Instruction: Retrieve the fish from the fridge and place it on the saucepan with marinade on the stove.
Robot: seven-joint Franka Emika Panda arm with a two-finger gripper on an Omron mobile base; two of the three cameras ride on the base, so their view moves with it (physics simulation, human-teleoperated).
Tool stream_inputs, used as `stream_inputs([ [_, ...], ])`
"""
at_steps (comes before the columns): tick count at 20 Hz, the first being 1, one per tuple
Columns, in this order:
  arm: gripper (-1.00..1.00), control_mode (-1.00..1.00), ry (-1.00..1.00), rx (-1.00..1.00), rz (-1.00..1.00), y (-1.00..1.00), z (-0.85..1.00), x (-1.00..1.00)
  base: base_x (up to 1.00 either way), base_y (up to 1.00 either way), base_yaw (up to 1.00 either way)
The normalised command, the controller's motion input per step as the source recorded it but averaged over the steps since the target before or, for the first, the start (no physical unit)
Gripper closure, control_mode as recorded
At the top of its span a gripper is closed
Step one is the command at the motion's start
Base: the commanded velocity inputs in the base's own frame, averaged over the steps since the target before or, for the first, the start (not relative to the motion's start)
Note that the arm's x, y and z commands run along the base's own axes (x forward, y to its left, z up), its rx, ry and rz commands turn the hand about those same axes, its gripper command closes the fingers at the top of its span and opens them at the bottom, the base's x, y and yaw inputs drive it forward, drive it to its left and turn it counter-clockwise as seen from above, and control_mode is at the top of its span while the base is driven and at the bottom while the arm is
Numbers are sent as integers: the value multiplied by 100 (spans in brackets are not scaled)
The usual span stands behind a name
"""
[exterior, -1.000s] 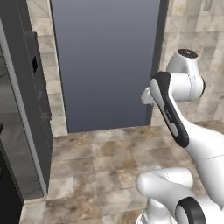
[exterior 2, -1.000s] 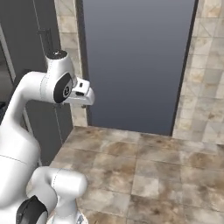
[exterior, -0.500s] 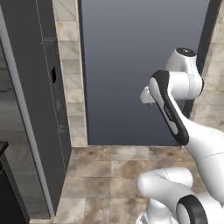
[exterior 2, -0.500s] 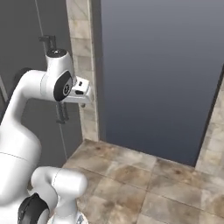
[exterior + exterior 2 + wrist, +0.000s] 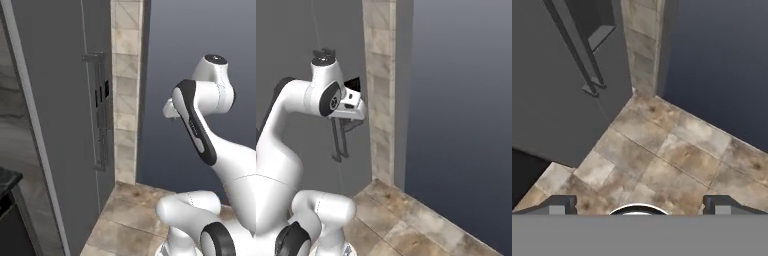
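The fridge [image 5: 65, 100] is a tall grey double-door unit at the left, its doors shut and its two dark bar handles [image 5: 101, 112] side by side. It also fills the upper left of the hand view, fridge [image 5: 547, 100], and stands behind my arm in the right base view, fridge [image 5: 291, 45]. My gripper [image 5: 351, 124] hangs in front of the fridge's right door, pointing down at the floor. In the hand view the gripper [image 5: 643, 204] is open with nothing between its fingers. The fish is hidden. The saucepan, marinade and stove are out of view.
A tiled stone pillar [image 5: 125, 90] stands right of the fridge, and a dark blue-grey wall [image 5: 165, 60] is beyond it. Brown floor tiles [image 5: 672, 155] spread below the hand. A black counter corner [image 5: 6, 177] juts in at the lower left.
The whole picture has shifted right: the base has moved and the fridge now fills the left side. The arm keeps its pose and the gripper stays open.
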Motion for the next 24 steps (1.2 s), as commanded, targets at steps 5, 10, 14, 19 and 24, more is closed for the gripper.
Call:
stream_inputs([
  [5, -100, 100, 0, 0, 0, 0, 0, 0, 83, -30, 67],
  [10, -100, 100, 0, 0, 0, 0, 0, 0, 14, -36, 72],
  [14, -100, 100, 0, 0, 0, 0, 0, 0, 1, -37, 75],
  [19, -100, 100, 0, 0, 0, 0, 0, 0, 0, -56, 64],
  [24, -100, 100, 0, 0, 0, 0, 0, 0, 0, -79, 34],
])
